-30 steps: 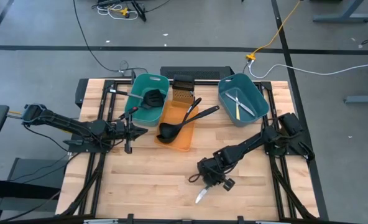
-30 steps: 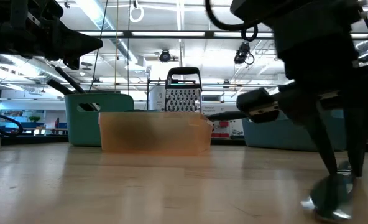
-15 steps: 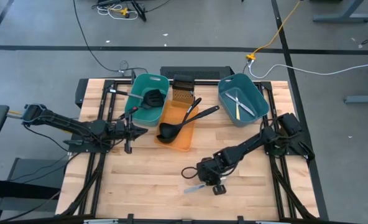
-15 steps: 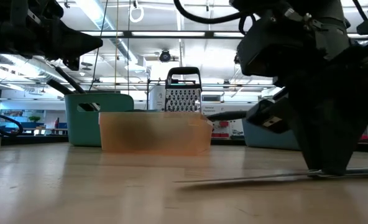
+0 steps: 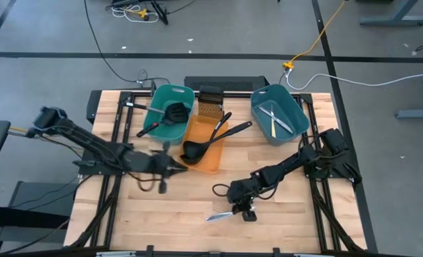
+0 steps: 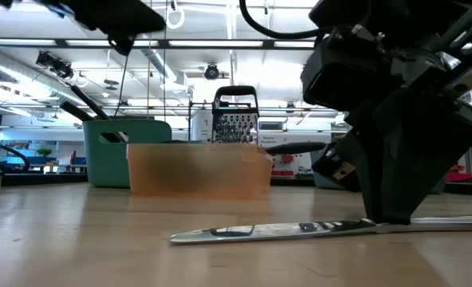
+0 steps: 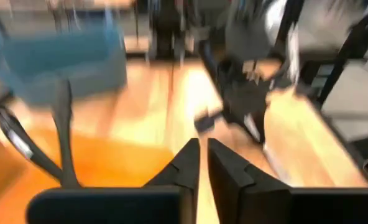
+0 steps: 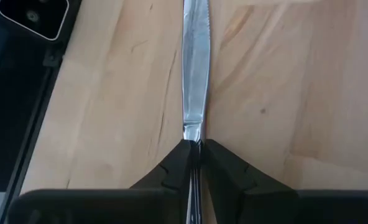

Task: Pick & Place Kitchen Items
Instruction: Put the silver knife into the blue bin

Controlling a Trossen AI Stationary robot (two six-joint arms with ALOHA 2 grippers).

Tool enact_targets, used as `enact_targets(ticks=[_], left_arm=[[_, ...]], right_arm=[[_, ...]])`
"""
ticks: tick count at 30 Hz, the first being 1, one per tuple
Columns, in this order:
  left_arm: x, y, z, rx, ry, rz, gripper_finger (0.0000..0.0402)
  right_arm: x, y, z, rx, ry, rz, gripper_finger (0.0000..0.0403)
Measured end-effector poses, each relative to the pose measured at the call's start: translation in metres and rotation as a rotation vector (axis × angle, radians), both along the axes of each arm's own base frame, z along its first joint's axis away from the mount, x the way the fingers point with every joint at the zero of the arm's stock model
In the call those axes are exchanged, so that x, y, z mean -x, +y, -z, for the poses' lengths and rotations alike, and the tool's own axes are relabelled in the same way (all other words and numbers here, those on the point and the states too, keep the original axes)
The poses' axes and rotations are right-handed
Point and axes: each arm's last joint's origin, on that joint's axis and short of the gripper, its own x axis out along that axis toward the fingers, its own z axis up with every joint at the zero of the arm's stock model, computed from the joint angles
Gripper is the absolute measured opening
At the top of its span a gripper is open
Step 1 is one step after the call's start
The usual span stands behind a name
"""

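Wooden slat table (image 5: 190,203) w/ black frame rails, set on a grey concrete floor (image 5: 47,28) crossed by cables, incl. a yellow one (image 5: 319,36). Low view: room behind is a large hall w/ ceiling strip lights and shelving.

Right gripper (image 5: 241,208) sits low at the table's near-centre, fingers (image 8: 178,163) clamped on the handle of a silver table knife (image 5: 219,214); the blade lies flat on the wood, pointing away from the gripper (wrist view: serrated edge visible) (image 8: 195,68). Low view: knife (image 6: 268,229) rests along the surface under the gripper.

Left gripper (image 5: 174,165) reaches toward the table's middle, just beside the near-left corner of the orange tub (image 5: 210,160); its fingers (image 7: 184,168) are nearly together w/ nothing between them.

Orange tub holds a black ladle (image 5: 197,146) and a 2nd black utensil (image 5: 233,132). Left teal tub (image 5: 167,107) holds a black slotted spatula (image 5: 170,114); right teal tub (image 5: 277,113) holds silver knives (image 5: 276,120). A box grater (image 5: 208,107) stands between the teal tubs at the far edge.
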Motion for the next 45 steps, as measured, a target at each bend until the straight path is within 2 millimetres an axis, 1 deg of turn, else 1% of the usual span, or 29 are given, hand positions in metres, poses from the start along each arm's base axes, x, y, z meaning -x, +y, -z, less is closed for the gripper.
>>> enact_targets(ticks=[4,6,10,13,17,21,24,28,30,39,45], left_arm=[[-0.032,-0.016,-0.004,0.025,0.188,-0.023,0.0075],[-0.045,-0.024,-0.002,0.029,0.275,-0.014,0.0097],[-0.073,-0.045,0.005,0.074,0.351,0.035,0.0133],[-0.093,-0.063,0.017,0.078,0.403,0.076,0.0145],[-0.109,-0.081,0.026,0.074,0.430,0.114,0.0146],[-0.116,-0.090,0.045,0.064,0.499,0.147,0.0147],[-0.121,-0.091,0.062,0.061,0.552,0.150,0.0147],[-0.126,-0.090,0.082,0.077,0.608,0.126,0.0147],[-0.126,-0.090,0.087,0.072,0.623,0.121,0.0147],[-0.127,-0.086,0.112,0.038,0.721,0.095,0.0147],[-0.128,-0.084,0.116,0.029,0.746,0.089,0.0147]], right_arm=[[-0.001,-0.001,0.000,-0.014,-0.004,-0.002,0.0059],[-0.002,-0.002,0.000,-0.010,-0.010,-0.006,0.0059],[-0.002,-0.002,0.000,0.006,-0.021,0.003,0.0059],[-0.003,-0.002,0.000,0.025,-0.035,0.032,0.0059],[-0.007,-0.004,-0.001,0.053,-0.072,0.122,0.0059],[-0.010,-0.006,-0.001,0.091,-0.109,0.174,0.0059],[-0.013,-0.011,-0.002,0.111,-0.133,0.196,0.0059],[-0.017,-0.011,-0.009,0.094,-0.200,0.205,0.0059],[-0.017,-0.012,-0.012,0.096,-0.217,0.201,0.0059],[-0.018,-0.013,-0.015,0.097,-0.242,0.174,0.0059],[-0.020,-0.013,-0.017,0.096,-0.264,0.184,0.0059]])
